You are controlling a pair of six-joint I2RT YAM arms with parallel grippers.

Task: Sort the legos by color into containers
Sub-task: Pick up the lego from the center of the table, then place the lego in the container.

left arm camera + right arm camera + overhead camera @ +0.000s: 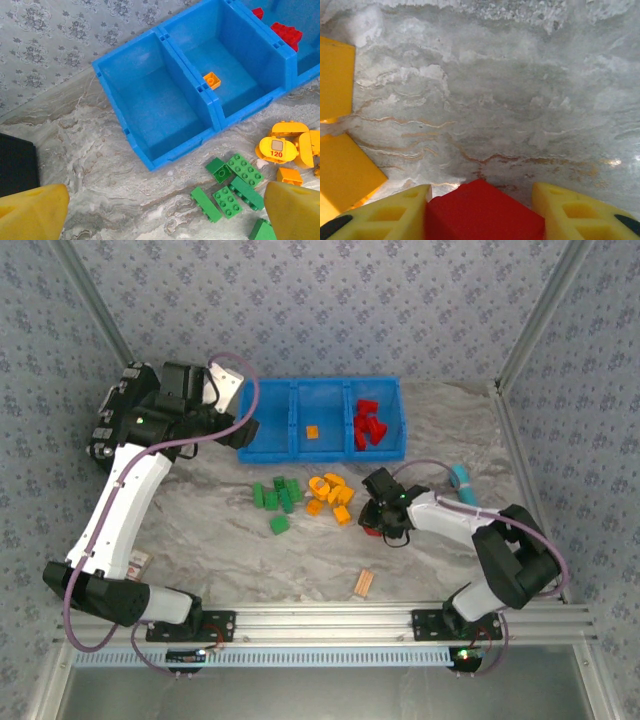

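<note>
The right gripper (480, 195) is seen lowered to the marble tabletop (520, 100). Its yellow fingers are pressed against both sides of a red lego (482, 215), which is gripped between them. Just to its left, orange-yellow legos (332, 495) are clustered, and green legos (277, 495) are scattered beyond them. Behind these piles the blue bin (270, 383) is set. One orange lego (312, 432) is held in its middle compartment, and red legos (370, 427) in the right one. The left gripper (162, 215) is held wide open and empty near the bin's left end.
</note>
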